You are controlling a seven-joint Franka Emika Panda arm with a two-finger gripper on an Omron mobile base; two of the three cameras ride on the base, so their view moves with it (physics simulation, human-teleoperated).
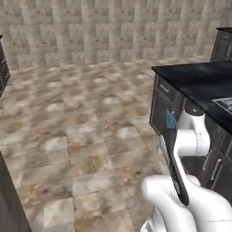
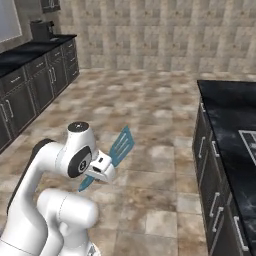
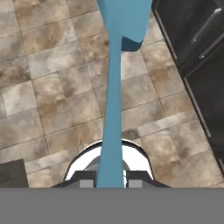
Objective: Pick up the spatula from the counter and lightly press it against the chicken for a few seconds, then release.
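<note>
Fingers (image 3: 86,178) are clamped on the lower end of the blue spatula (image 3: 113,109), one dark tip on either side of its handle. The spatula hangs in the air over the tiled floor (image 3: 52,96), well apart from any counter. In the hand view its handle runs straight up from the grip to the broad blade at the top edge, with dark cabinet fronts off to the right.

Going left to right in the right base view, a run of dark cabinets (image 2: 35,85) with a black top lines the left wall. A small dark appliance (image 2: 42,30) stands at its far end, too blurred to name, perhaps a coffee machine. Next comes the white arm (image 2: 70,155), folded low, with the hand close to its elbow. From the hand the spatula (image 2: 121,145) tilts up and to the right. Open floor lies to the right of it, then the black counter (image 2: 227,110), with drawer fronts and pale handles below its edge.

In the left base view a dark cabinet (image 1: 3,68) clips the left edge and tiles spread across the middle. The arm rises at the lower right in front of the counter's drawers and hides most of the spatula, so that a sliver of blue shows beside it. A pale grey panel (image 1: 225,103) lies in the counter top at the right edge.
</note>
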